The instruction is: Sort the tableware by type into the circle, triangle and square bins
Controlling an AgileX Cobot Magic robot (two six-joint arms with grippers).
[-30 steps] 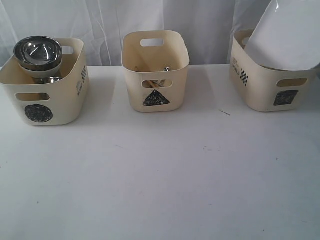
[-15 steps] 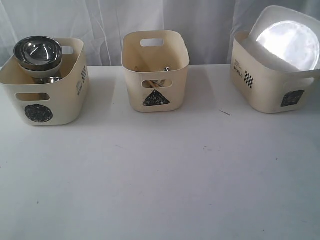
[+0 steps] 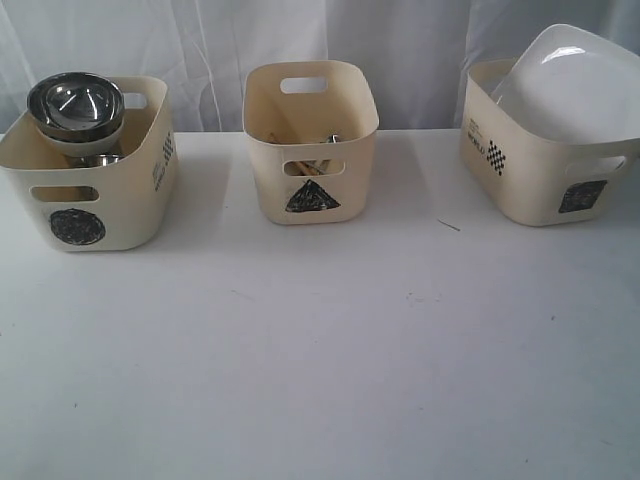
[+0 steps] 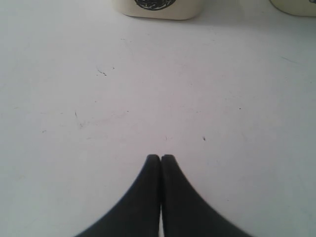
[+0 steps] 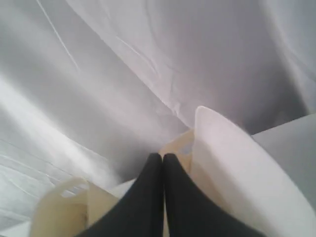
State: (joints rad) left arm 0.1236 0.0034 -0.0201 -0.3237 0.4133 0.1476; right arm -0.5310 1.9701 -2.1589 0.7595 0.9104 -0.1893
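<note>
Three cream bins stand at the back of the white table. The circle bin point(image 3: 85, 185) on the left holds a steel bowl point(image 3: 75, 103) stacked on a white bowl, with steel mugs point(image 3: 97, 159) below. In the middle, the triangle bin point(image 3: 311, 145) contains cutlery and wooden chopsticks point(image 3: 318, 165). The square bin point(image 3: 535, 165) on the right has the large white plate point(image 3: 575, 95) leaning in it. My left gripper point(image 4: 161, 157) is shut and empty, low over bare table. My right gripper point(image 5: 162, 156) is shut and empty beside the plate point(image 5: 237, 173). Neither gripper shows in the exterior view.
A white curtain point(image 3: 300, 40) hangs behind the bins. The white table point(image 3: 320, 340) stretches wide in front of them. A small dark mark point(image 3: 450, 225) lies on the table near the square bin.
The plate has dropped from upright above the square bin to leaning inside it. The square bin shifted slightly. Nothing else moved.
</note>
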